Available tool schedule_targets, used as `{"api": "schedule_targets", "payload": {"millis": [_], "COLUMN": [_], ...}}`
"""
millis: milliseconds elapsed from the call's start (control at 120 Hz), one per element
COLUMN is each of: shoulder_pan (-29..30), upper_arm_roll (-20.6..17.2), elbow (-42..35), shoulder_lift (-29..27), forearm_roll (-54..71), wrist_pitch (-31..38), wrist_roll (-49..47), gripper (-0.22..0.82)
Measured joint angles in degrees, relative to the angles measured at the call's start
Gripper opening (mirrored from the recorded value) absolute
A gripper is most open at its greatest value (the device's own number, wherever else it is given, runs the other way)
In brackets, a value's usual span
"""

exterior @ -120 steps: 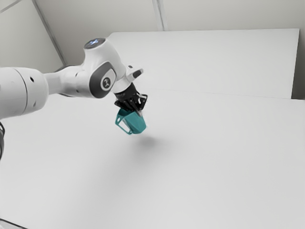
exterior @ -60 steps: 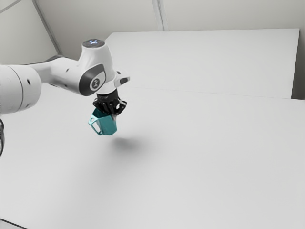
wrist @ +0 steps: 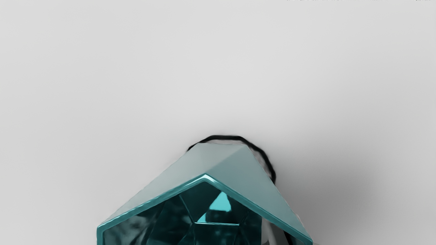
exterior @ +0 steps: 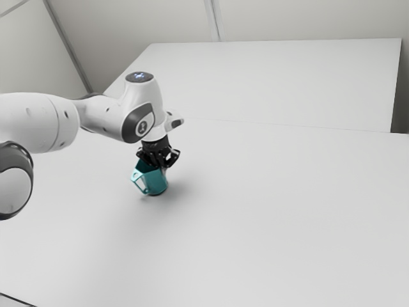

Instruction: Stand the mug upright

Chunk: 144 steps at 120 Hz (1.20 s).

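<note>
Teal mug [exterior: 157,182] is held directly under the black gripper [exterior: 162,169], mouth up and close to upright. By the wall it is gripped: one finger [wrist: 269,235] is seen inside the rim [wrist: 150,206], and the fingers are judged to be closed on the wall between them, since the mug was carried through the air in that grasp. Over the last second it has been swung from a clear tilt to nearly level, then lowered, and its shadow [wrist: 344,195] is now met close by the base. For the task, the turning looks almost complete; a flat, steady seat under the base is what would still need to be confirmed before any release.

The handle [exterior: 136,175] is pointed away from the gripper, toward the exterior view's left. Below the mug, past its base, a dark curved line [wrist: 223,137] is seen against the pale table [exterior: 275,211]; whether it is an edge of the base or a contact shadow cannot be told. Nor can it be told whether the table is touched. The outer finger is mostly hidden, and the near part of the mug is cut off in the wrist view. Farthest from the gripper, a plain white panel [exterior: 275,83] is seen.
</note>
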Motion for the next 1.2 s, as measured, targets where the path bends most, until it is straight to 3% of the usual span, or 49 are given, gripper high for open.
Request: {"api": "schedule_targets", "payload": {"millis": [150,367,558,808,1200], "shoulder_pan": [0.02,0.09,-0.67,-1.35,-0.82], "upper_arm_roll": [-0.34,-0.32,-0.3,0.15,0.49], "elbow": [-0.15,-0.1,0.58,1.57,16.14], "shoulder_lift": [0.08,-0.13,-1.94,-9.6,-14.63], "forearm_roll": [-1.1,-2.4,-1.97,-0.73,1.14], "wrist_pitch": [0.65,1.08,0.86,-2.01,-22.06], "wrist_roll": [-0.34,-0.23,0.32,1.74,7.63], "gripper": [-0.18,0.27,0.47,0.56,0.6]}}
